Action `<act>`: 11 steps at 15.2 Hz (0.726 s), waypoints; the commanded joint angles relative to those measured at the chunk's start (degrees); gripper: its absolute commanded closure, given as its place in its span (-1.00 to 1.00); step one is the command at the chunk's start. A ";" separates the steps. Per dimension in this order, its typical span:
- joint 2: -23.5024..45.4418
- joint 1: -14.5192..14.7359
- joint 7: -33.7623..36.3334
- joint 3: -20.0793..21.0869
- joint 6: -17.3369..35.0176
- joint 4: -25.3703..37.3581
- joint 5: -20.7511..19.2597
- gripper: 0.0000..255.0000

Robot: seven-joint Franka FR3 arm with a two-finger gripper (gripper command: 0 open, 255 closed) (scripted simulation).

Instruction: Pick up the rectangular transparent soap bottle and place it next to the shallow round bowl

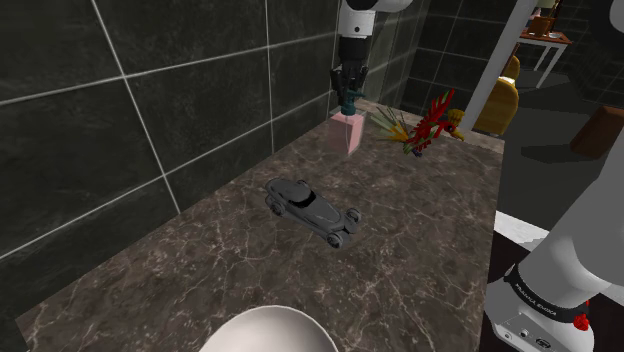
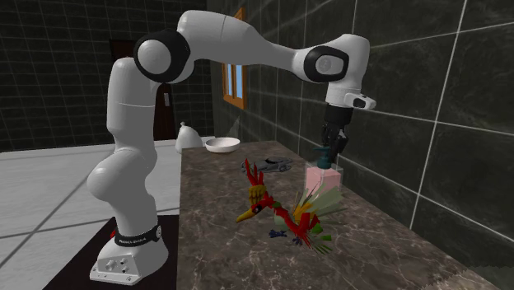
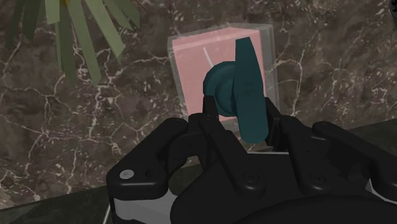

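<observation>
clasping soap bottle (image 1: pixel 347 133) by teal pump (image 3: pixel 232 89); gripper (image 1: pixel 349 99) clamped on it.

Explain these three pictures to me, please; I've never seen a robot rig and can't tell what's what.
This is a simulated robot: one white arm ending in a black two-finger claw. The shoulder view looks down from beside the arm's stand. The second exterior view shows the whole arm from along the counter. The wrist view comes from a camera on the hand, looking along the claw. On the dark marble counter lie a grey toy car, a red bird and a white bowl at the near edge. The claw is closed on the teal pump of a clear bottle of pink soap, beside the tiled wall. I can't tell whether the bottle has left the counter.
</observation>
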 commanded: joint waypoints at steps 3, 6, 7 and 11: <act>0.05 0.00 -0.02 0.01 0.00 -0.04 0.01 1.00; 0.04 0.01 0.00 0.01 0.00 -0.04 0.01 1.00; 0.03 0.00 0.05 0.01 -0.77 0.71 0.00 1.00; 0.13 -0.03 0.24 0.00 -3.88 3.93 -0.02 1.00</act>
